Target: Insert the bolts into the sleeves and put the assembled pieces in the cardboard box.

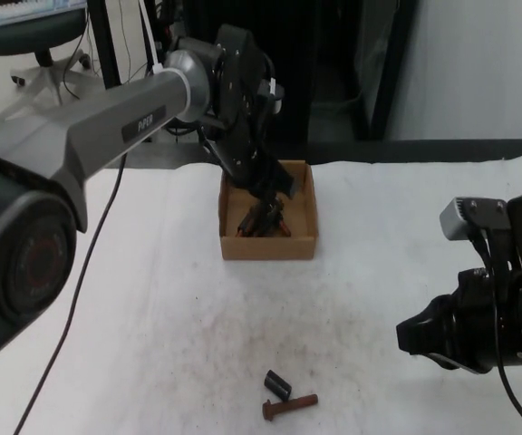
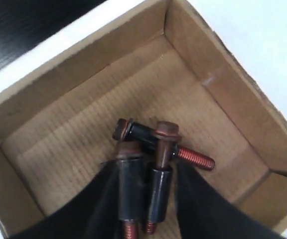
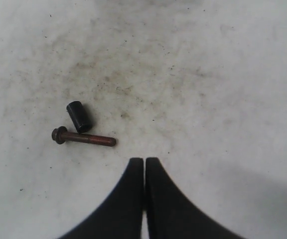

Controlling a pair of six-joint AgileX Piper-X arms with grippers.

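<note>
The cardboard box (image 1: 268,246) stands at the back edge of the bench, and my left gripper (image 1: 265,213) reaches down into it. In the left wrist view the box (image 2: 83,74) holds three bolts in black sleeves. One assembled piece (image 2: 141,133) lies crosswise. Two others (image 2: 132,189) (image 2: 159,189) lie side by side between the spread fingers of my left gripper (image 2: 147,164), which is open. A loose brown bolt (image 3: 83,138) (image 1: 290,405) and a loose black sleeve (image 3: 78,116) (image 1: 277,384) lie together on the white cloth near the front edge. My right gripper (image 3: 144,160) hovers a short way from them, shut on nothing.
The right arm (image 1: 488,317) sits low at the bench's right side. A white cloth (image 1: 152,299) covers the bench, with open room to the left of the box and between the box and the loose parts. A cable (image 1: 80,272) runs down the left side.
</note>
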